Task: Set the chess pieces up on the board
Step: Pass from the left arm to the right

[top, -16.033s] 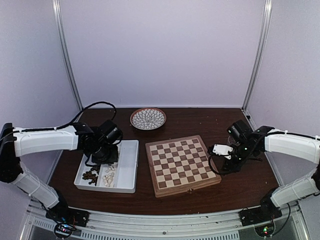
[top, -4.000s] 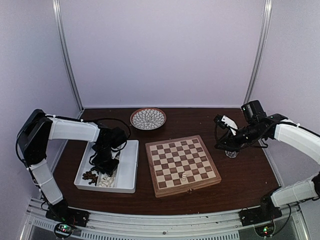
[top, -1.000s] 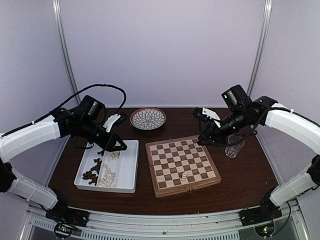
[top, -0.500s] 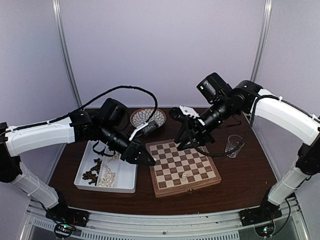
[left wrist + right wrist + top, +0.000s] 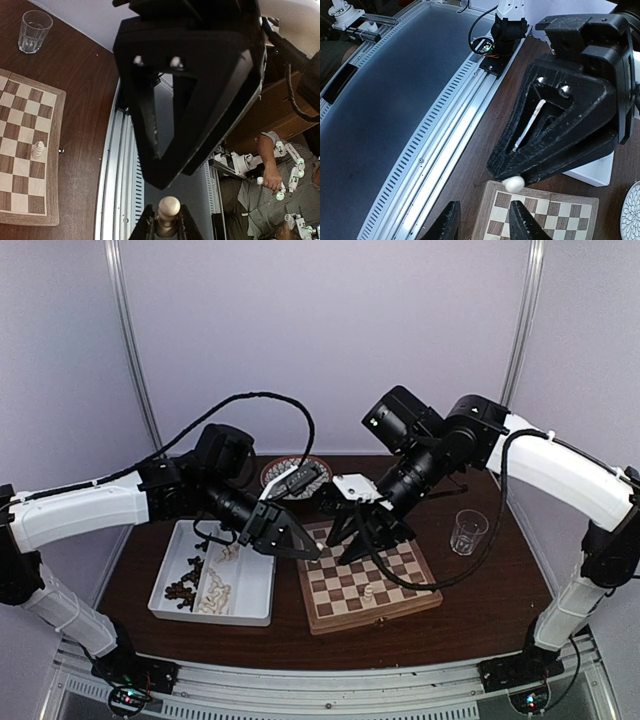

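The board [image 5: 385, 585] lies at the table's middle with one cream piece [image 5: 369, 592] standing near its front edge. My left gripper [image 5: 310, 551] hangs over the board's left edge, shut on a cream pawn [image 5: 168, 210]. The pawn also shows in the right wrist view [image 5: 513, 184]. My right gripper [image 5: 349, 546] is open and empty, tip to tip with the left one above the board [image 5: 545, 220]. The other chess pieces, dark [image 5: 182, 590] and cream [image 5: 216, 590], lie in the white tray [image 5: 255, 575].
A clear glass [image 5: 466, 532] stands right of the board. A round patterned plate [image 5: 283, 473] sits at the back, partly hidden by the arms. The right gripper's body [image 5: 190, 90] fills the left wrist view. The table's front rail [image 5: 445, 125] runs close by.
Both arms have swung in from the sides over the board. The left gripper has come from the tray with a cream pawn, and the right gripper now faces it, nearly touching.
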Motion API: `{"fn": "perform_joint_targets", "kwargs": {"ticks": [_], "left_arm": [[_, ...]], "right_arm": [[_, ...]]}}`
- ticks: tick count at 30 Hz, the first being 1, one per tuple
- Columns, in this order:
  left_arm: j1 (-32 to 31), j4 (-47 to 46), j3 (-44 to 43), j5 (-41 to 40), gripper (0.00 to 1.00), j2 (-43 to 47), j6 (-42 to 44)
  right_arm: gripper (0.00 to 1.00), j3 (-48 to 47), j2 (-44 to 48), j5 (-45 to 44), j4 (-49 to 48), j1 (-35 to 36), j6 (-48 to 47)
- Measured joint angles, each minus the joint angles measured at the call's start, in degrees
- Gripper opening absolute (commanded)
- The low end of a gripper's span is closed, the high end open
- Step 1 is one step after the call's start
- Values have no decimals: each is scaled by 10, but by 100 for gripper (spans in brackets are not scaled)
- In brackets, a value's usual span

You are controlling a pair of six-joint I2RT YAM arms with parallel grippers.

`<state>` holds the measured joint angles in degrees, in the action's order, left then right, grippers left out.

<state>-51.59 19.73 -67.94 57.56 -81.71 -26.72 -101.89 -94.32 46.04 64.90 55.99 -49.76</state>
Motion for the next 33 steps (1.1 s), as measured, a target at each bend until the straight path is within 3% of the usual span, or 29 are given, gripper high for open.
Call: {"fn": "perform_joint_targets", "kwargs": {"ticks": [24,33], "left_arm": [[-14,-39,-2,30,12,-19,-19],[-14,-47,-2,38,10,-19,-29]], "right_arm": [[31,-36,-21,2,-15,16,32],[12,-36,-21,13,-4,16,37]]}}
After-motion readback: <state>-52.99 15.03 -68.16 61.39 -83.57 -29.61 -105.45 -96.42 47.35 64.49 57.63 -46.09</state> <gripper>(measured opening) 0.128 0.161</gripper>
